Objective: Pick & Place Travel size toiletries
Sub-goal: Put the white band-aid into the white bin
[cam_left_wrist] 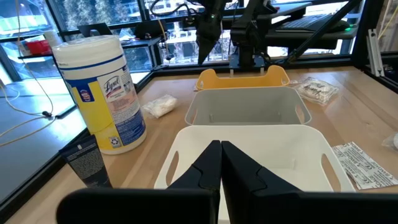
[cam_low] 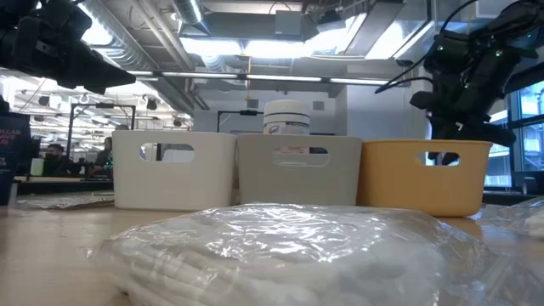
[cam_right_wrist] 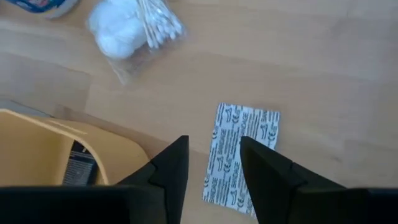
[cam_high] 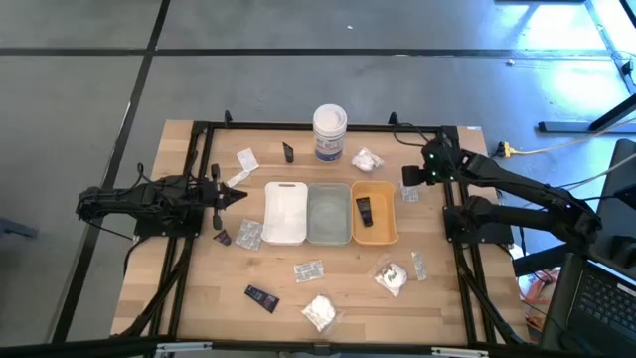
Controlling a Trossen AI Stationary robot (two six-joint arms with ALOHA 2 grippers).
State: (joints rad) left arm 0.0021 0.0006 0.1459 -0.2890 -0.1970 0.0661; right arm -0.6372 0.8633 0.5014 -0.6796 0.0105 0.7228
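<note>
High view: three trays are seen side by side at the table's middle, a white tray (cam_high: pixel 284 212), a grey tray (cam_high: pixel 329 214) and an orange tray (cam_high: pixel 375 211), with a black tube (cam_high: pixel 365 211) lying in the orange one. A Lysol wipes tub (cam_high: pixel 330 132) stands beyond them. The right gripper (cam_right_wrist: pixel 213 163) is held above a flat printed sachet (cam_right_wrist: pixel 241 157) just right of the orange tray's far corner; its fingers are parted and nothing is gripped. The sachet is pale and rectangular, its long axis running roughly near to far. A clear packet of cotton swabs (cam_right_wrist: pixel 135 26) lies farther off. The left gripper (cam_left_wrist: pixel 221 163), fingers together and empty, is pointed at the white tray.
</note>
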